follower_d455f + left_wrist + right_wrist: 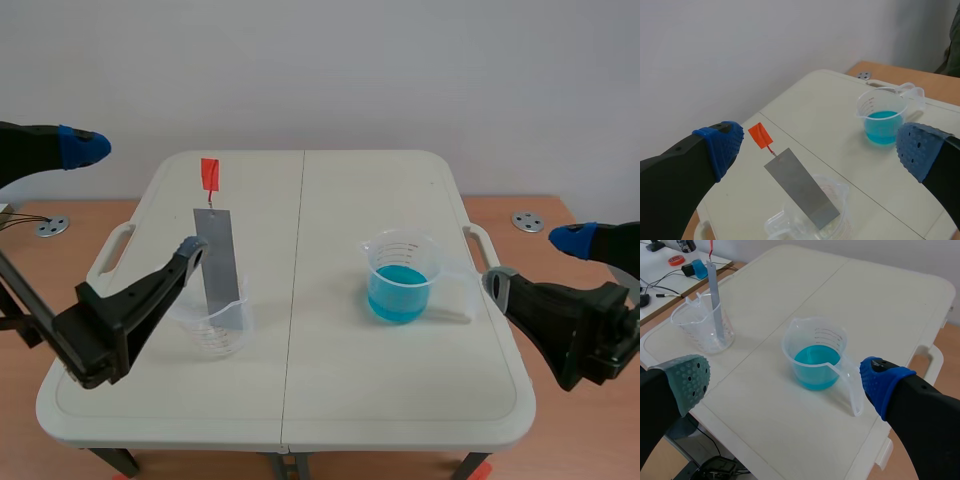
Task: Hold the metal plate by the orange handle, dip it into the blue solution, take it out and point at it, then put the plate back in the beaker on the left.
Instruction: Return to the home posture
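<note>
A grey metal plate [220, 260] leans upright in a clear beaker [218, 325] on the table's left half, its orange handle [209, 172] sticking up at the top. A beaker of blue solution [400, 280] stands on the right half. My left gripper [138, 198] is open to the left of the plate and short of it, touching nothing. In the left wrist view the plate [800, 187] and handle [759, 135] lie beyond the open fingers of the left gripper [817, 150]. My right gripper [536, 262] is open beside the blue beaker [815, 357]; the right gripper [785, 382] holds nothing.
The white folding table [330, 400] has carry handles on both sides. Round metal discs [50, 227] [527, 221] sit on the wooden surface behind. In the right wrist view, cables and a tape roll [675, 260] lie on a desk beyond the clear beaker [702, 327].
</note>
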{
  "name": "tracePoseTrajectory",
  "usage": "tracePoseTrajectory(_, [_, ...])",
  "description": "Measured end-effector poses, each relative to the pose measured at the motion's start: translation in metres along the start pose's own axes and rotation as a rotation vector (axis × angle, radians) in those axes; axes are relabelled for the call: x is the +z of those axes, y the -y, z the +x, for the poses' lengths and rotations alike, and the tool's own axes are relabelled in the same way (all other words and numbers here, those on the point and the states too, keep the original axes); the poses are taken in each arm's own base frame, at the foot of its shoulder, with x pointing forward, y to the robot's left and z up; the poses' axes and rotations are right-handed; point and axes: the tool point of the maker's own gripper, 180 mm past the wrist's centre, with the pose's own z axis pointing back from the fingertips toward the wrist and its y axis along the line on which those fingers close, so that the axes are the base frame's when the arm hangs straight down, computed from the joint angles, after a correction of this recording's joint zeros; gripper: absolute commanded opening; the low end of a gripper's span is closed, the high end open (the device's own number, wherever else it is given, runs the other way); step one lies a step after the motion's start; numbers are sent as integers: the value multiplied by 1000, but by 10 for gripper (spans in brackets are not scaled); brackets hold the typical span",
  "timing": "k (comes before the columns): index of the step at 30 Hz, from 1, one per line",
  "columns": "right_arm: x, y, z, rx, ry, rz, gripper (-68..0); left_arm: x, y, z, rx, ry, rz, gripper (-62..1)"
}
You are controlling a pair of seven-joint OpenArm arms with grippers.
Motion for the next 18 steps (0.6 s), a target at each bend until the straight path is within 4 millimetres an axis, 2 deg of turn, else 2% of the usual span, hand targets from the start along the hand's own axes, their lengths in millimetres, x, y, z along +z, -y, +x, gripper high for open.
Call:
tracePoseTrajectory(13, [-5, -8, -12, -70, -3, -30, -58, 0, 0, -1, 0, -4, 0, 14])
tracePoseTrajectory(18, [-6, -9, -13, -79, -1, -33, -58, 1, 0, -11, 1, -62, -1, 14])
